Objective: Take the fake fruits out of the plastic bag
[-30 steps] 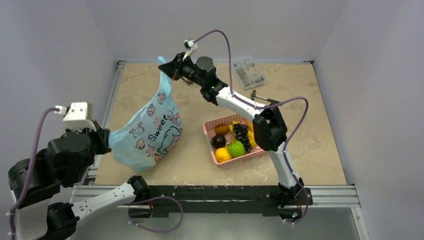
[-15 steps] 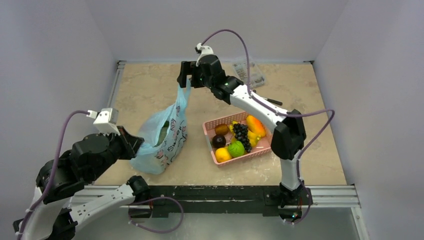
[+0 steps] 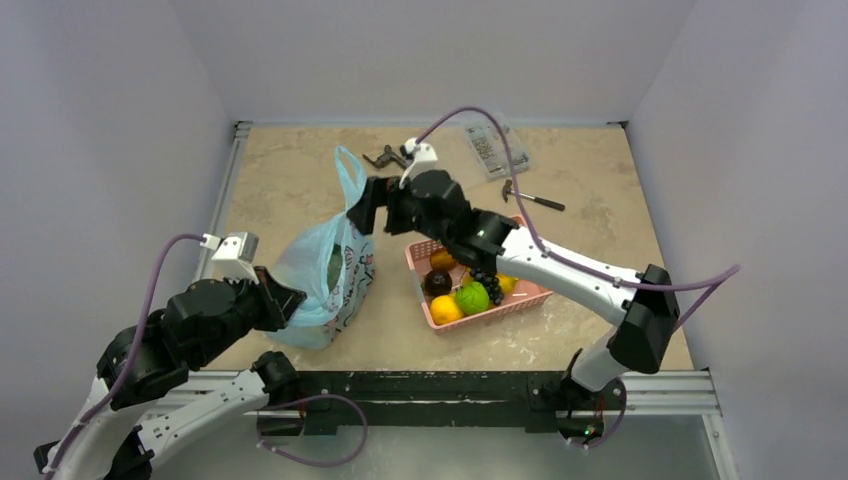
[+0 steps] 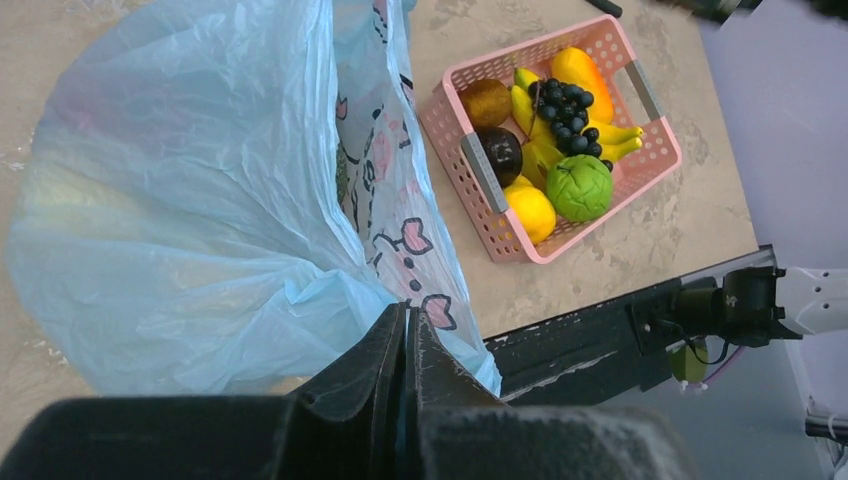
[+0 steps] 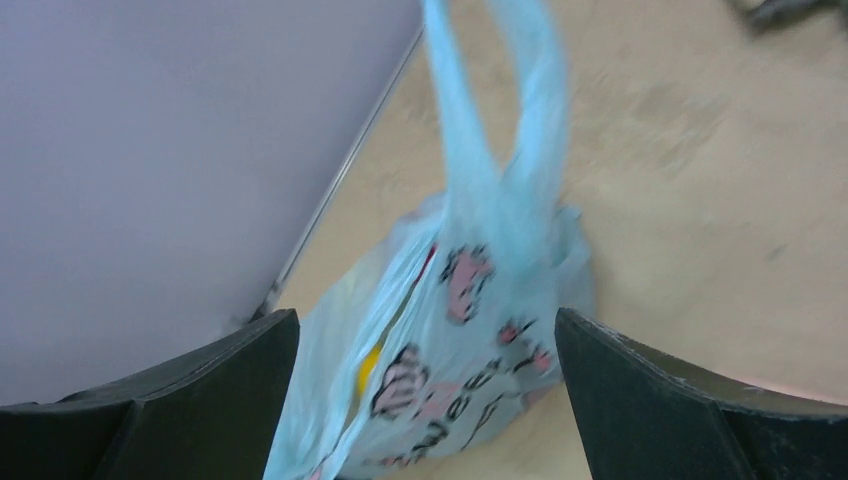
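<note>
left gripper (image 4: 405, 335): fingers pressed together on a pinched fold of the bag's near edge, low on its left side, close to the table's near-left corner.
right gripper (image 5: 425, 320): jaws spread wide, clamped on nothing; up at the bag's far right side, just beside the base of the loop handle; touching the film or not, impossible to tell.
plastic bag (image 3: 318, 292): pale blue and translucent, with pink motifs and dark lettering; slumped on the table (image 3: 620, 230) left of centre, mouth sagging open, between the 2 grippers.
loop handle (image 3: 348, 172): 1 loop standing up above the bag, free of both grippers.
fake fruits (image 3: 334, 268): inside the bag; only a dark grey-green patch seen through the mouth, plus a yellow glint low inside in the right wrist view; which fruit, impossible to tell.
pink basket (image 4: 448, 140): on the table just right of the bag, not touching it.
basket contents: dark grapes (image 4: 565, 105), 1 lime-green fruit (image 4: 580, 187), 1 orange ball (image 4: 532, 212), 1 dark round fruit (image 4: 500, 152), yellow bananas (image 4: 620, 135).
hammer (image 3: 532, 199): flat on the table beyond the basket.
clear box (image 3: 491, 146): near the far edge, well apart from the bag.
</note>
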Controlling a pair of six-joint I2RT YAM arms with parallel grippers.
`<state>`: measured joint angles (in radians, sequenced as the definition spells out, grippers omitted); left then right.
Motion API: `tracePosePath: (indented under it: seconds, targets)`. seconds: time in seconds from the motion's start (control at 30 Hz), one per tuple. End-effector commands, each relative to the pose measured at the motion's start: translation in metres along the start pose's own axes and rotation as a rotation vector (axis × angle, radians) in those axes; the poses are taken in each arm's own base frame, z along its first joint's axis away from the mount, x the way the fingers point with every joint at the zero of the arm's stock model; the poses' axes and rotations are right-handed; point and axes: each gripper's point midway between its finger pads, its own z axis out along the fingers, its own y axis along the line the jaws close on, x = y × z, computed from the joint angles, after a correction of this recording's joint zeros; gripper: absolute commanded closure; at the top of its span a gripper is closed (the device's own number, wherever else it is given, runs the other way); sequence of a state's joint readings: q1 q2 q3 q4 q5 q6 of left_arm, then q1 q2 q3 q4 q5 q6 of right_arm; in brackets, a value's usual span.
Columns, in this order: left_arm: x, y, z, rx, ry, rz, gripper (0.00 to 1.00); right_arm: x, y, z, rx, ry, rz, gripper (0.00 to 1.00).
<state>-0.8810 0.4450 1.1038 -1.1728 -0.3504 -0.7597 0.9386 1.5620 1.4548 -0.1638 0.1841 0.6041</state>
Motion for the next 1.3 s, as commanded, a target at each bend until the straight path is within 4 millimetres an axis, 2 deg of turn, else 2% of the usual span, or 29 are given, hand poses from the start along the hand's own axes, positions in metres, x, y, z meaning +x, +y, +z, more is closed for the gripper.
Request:
tracePosePath:
  seconds: [0.0,0.1,0.2,0.23,0.33,0.43,0.47,0.53,0.57,0.6,0.63,0.8,0.97,1.03,1.1,1.17,1.27]
  targets:
    - [-0.002,-0.013,0.0,0.052,0.003,-0.025,1.0,0.054,0.045,0.004,-0.166,0.055,0.187,0.01]
    - [-0.002,-0.013,0.0,0.05,0.009,-0.017,1.0,0.086,0.061,0.015,-0.174,0.075,0.191,0.02]
    - [0.0,-0.02,0.002,0.075,0.03,-0.006,1.0,0.108,0.049,0.021,-0.078,0.06,0.21,0.16]
    - [0.0,-0.021,0.002,0.077,0.039,0.0,1.0,0.113,0.048,0.02,-0.08,0.051,0.233,0.26]
    - [0.001,-0.024,0.003,0.082,0.055,0.015,1.0,0.128,0.04,0.012,-0.085,0.05,0.276,0.65]
    - [0.003,-0.033,0.002,0.111,0.109,0.084,1.0,0.136,0.032,0.009,-0.076,0.054,0.239,0.95]
    - [0.003,-0.034,0.001,0.107,0.131,0.113,0.94,0.137,0.03,0.008,-0.068,0.054,0.22,1.0]
    - [-0.005,-0.037,-0.004,0.092,0.161,0.179,0.5,0.135,0.027,0.007,-0.067,0.048,0.16,1.0]
    - [-0.012,-0.037,-0.006,0.067,0.169,0.204,0.33,0.133,0.028,0.005,-0.076,0.045,0.137,1.0]
    - [-0.022,-0.038,-0.011,0.049,0.163,0.23,0.24,0.131,0.028,0.004,-0.086,0.039,0.11,1.0]
    - [-0.031,-0.039,-0.013,0.033,0.163,0.265,0.19,0.131,0.03,0.002,-0.106,0.038,0.091,1.0]
    - [-0.077,-0.037,-0.012,-0.135,0.148,0.388,0.14,0.13,0.042,-0.004,-0.186,0.042,0.076,1.0]
    - [-0.121,-0.021,0.013,-0.32,0.043,0.37,0.13,0.131,0.043,-0.008,-0.198,0.046,0.078,1.0]
    - [-0.13,-0.013,0.023,-0.35,0.022,0.321,0.13,0.13,0.042,-0.01,-0.197,0.046,0.08,1.0]
    - [-0.134,-0.006,0.034,-0.363,0.015,0.284,0.12,0.13,0.041,-0.012,-0.194,0.044,0.078,1.0]
    - [-0.129,-0.003,0.047,-0.341,0.034,0.252,0.11,0.128,0.04,-0.013,-0.194,0.042,0.075,1.0]
    - [-0.101,-0.009,0.078,-0.224,0.144,0.232,0.11,0.128,0.04,-0.014,-0.195,0.042,0.068,1.0]
